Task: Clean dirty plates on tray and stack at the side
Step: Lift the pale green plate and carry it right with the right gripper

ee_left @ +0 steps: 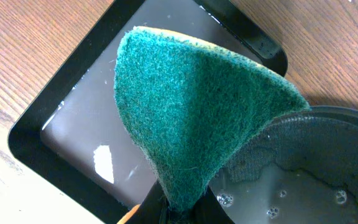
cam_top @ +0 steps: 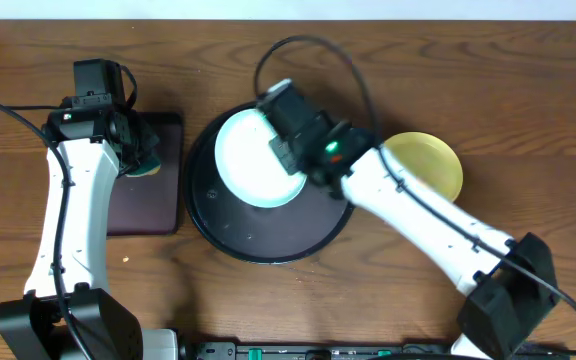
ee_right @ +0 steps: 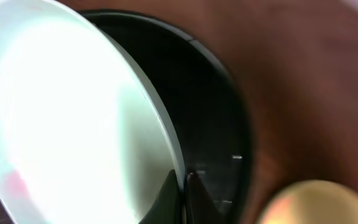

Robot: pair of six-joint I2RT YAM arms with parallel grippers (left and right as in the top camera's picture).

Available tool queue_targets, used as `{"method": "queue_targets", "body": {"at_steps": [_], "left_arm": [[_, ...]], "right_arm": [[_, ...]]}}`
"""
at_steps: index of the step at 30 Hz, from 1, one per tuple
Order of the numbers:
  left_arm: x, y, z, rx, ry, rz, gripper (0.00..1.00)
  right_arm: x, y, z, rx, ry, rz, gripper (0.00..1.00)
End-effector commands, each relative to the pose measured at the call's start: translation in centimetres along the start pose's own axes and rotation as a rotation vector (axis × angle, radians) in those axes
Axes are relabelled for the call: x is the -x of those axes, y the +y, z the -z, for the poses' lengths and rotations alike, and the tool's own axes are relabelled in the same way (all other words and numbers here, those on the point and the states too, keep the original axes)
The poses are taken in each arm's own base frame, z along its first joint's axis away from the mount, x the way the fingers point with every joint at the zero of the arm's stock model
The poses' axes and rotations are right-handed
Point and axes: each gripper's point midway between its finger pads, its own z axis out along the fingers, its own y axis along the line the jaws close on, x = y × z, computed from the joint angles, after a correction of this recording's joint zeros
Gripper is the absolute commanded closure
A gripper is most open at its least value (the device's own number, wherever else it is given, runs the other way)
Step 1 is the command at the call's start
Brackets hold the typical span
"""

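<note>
Closest to your left wrist camera is the green sponge (ee_left: 191, 118). It fills the middle of that view, and its narrow end is pinched in the left gripper (ee_left: 182, 210), whose jaws are clamped on it at the bottom edge of the picture. Beneath the sponge lies the rectangular tray (ee_left: 73, 137), glossy and wet-looking. The rim of the round tray (ee_left: 347, 115) curves in at the lower right, with a few droplets (ee_left: 281, 202) on its floor. From overhead you see this gripper and the sponge hanging over the right part of the rectangular tray, just left of the round one.

Your right gripper (ee_right: 182, 196) grips the mint plate (ee_right: 73, 112) by its rim, one finger on each face, jaws closed tight on the edge. The plate is tilted rather than flat, and a faint red smear (ee_right: 14, 183) shows near its lower left edge. Overhead, it sits over the upper-left part of the round tray. You cannot tell from these views whether its far edge touches the tray floor.

To the right of the round tray, the yellow plate (cam_top: 430, 162) lies flat on the tabletop (cam_top: 528, 120). It is near the tray, and its left edge is hidden behind your right arm.
</note>
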Motion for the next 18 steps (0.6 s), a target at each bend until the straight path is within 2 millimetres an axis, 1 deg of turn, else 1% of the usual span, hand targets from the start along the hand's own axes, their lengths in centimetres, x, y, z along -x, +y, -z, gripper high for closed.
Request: {"method": "queue_targets", "body": {"at_steps": [1, 2, 3, 5, 8, 9, 11, 14, 16, 18], "left_arm": [[-0.3, 0.3, -0.4, 0.011, 0.014, -0.009, 0.93], [-0.3, 0.3, -0.4, 0.011, 0.014, -0.009, 0.92], [-0.3, 0.3, -0.4, 0.011, 0.014, -0.009, 0.93], [-0.3, 0.3, -0.4, 0.011, 0.014, -0.009, 0.93], [-0.3, 0.3, -0.4, 0.012, 0.013, -0.009, 0.93], [-0.3, 0.3, -0.4, 0.012, 0.013, -0.009, 0.93], [-0.3, 0.3, -0.4, 0.012, 0.014, -0.009, 0.93], [-0.4, 0.3, -0.5, 0.013, 0.015, -0.01, 0.93], [-0.5, 0.4, -0.5, 0.014, 0.018, -0.01, 0.93], [-0.5, 0.4, -0.6, 0.016, 0.02, -0.01, 0.93]], "right_arm": [[1.8, 0.2, 3.5, 0.313, -0.041, -0.147, 0.99], [2.2, -1.0, 4.2, 0.338, -0.056, -0.181, 0.99], [2.5, -2.8, 5.0, 0.344, -0.071, -0.235, 0.99], [2.6, -6.4, 6.2, 0.314, -0.088, -0.334, 0.99], [1.2, -12.1, 7.8, 0.233, -0.087, -0.46, 0.99], [0.4, -14.1, 8.2, 0.201, -0.078, -0.501, 0.99], [-1.8, -17.7, 8.6, 0.129, -0.037, -0.593, 0.99], [-6.2, -22.4, 8.9, 0.006, 0.065, -0.718, 0.99], [-9.2, -24.7, 8.9, -0.072, 0.129, -0.783, 0.99], [-11.6, -26.1, 8.5, -0.114, 0.174, -0.83, 0.99]]}}
